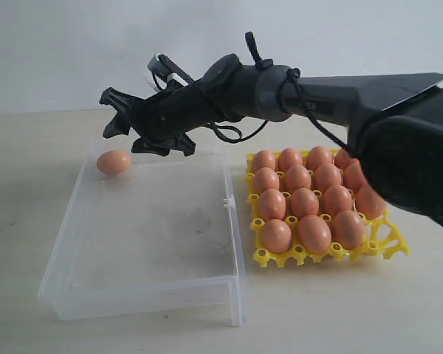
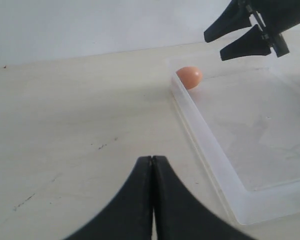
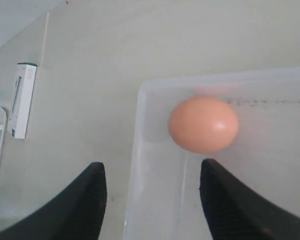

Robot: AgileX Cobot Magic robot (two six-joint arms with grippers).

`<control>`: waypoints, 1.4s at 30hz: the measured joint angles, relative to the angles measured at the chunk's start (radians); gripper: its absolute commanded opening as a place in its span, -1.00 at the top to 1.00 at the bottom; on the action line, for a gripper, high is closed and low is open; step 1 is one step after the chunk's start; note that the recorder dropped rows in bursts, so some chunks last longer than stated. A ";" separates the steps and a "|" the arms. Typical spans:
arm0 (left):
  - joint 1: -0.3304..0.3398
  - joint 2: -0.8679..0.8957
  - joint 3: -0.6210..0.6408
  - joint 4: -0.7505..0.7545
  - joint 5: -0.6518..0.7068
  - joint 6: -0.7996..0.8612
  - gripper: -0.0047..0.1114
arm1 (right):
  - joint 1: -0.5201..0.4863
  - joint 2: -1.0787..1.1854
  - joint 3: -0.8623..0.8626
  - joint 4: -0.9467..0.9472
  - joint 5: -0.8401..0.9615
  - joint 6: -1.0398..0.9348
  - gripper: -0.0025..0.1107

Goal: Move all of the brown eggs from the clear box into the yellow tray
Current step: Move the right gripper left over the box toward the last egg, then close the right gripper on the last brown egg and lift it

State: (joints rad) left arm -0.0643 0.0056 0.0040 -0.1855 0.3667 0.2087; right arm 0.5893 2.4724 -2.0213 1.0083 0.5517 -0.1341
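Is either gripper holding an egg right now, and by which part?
Nothing is held. The right gripper hangs open near the one brown egg in the clear box; the left gripper is shut, empty.

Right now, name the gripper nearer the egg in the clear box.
Right. The right gripper hangs open just short of the egg; the left gripper sits shut outside the clear box, farther off.

The dark grey, tube-shaped right arm [image 1: 354, 92] spans the upper frame, thin black cables [image 1: 232, 134] looping around its joint. The right gripper [image 1: 118, 122] is matte black with tapered fingers [image 3: 80, 210].
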 measured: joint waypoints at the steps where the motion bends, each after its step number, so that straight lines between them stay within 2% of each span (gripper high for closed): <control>1: 0.000 0.000 0.000 0.000 0.000 0.000 0.92 | 0.002 0.020 -0.032 0.005 0.000 0.004 0.00; 7: 0.000 0.000 0.000 0.000 0.000 0.000 0.92 | 0.004 0.114 -0.160 0.008 0.000 0.078 -0.01; 13: 0.000 0.000 0.000 0.000 0.000 0.000 0.92 | 0.004 0.167 -0.172 -0.024 -0.002 0.101 -0.21; 31: 0.000 0.000 0.000 0.000 0.000 0.000 0.92 | 0.031 0.213 -0.180 -0.029 -0.118 0.119 -0.20; 42: 0.000 0.000 0.000 0.000 0.000 0.000 0.92 | 0.061 0.253 -0.244 -0.032 -0.153 0.172 -0.17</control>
State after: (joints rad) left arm -0.0643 0.0056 0.0040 -0.1855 0.3667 0.2087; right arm 0.6499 2.7249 -2.2657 0.9758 0.3982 0.0380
